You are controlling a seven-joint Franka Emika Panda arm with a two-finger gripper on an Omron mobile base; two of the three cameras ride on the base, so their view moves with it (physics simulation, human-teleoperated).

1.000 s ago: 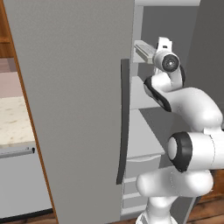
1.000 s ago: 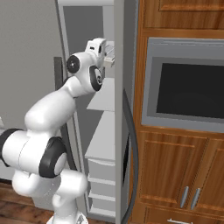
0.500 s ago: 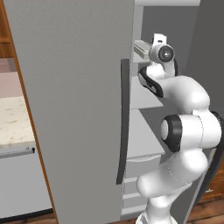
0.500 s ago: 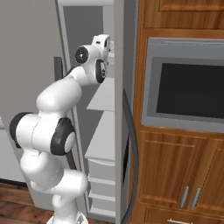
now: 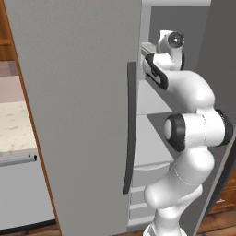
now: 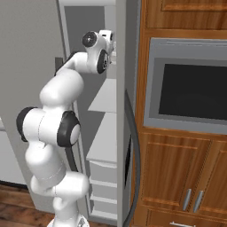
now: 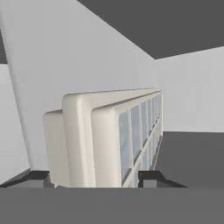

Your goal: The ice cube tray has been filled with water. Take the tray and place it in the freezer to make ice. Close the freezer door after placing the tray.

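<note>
The ice cube tray [image 7: 105,140], pale with a grid of square cells, runs away from the hand inside the freezer [image 5: 152,133]. The view is rolled, so it appears on edge. My gripper [image 7: 94,177] straddles its near end. The dark fingertips [image 7: 37,176] sit close against both long sides, and I cannot tell whether they press on it. In the left base view the arm reaches in at upper-shelf height and the tray's near end [image 5: 146,48] pokes out beside the hand. The freezer door [image 6: 120,155] stands open, edge-on, on the arm's right.
The wider grey door [image 5: 78,115] with its dark handle [image 5: 131,133] is shut on the left. White drawers [image 6: 104,177] sit low in the freezer. A wooden cabinet with a built-in oven [image 6: 190,88] stands to the right. A stone counter [image 5: 14,129] lies far left.
The arm has stretched upward and deeper into the freezer, reaching the tray on the upper shelf. The elbow has risen.
</note>
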